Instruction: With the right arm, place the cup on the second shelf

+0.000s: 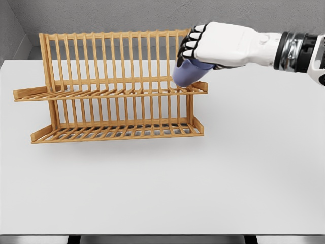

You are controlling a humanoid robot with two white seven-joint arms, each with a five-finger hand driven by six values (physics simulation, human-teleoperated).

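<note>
White table (162,193) up front, wooden rack (111,91) left of centre, and at its upper tier's right end the right hand (203,48) is curled firmly around the lavender cup (187,73). Looks light, rigid, smooth; a sidewall grip suits it.

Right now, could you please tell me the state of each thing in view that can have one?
Cup: tilted, held at the right end of the rack's upper shelf; whether it rests on the slats is unclear.
Right hand: shut on the cup.
Dish rack: upright on the table, both shelves otherwise bare.
Left hand: out of view.
</note>
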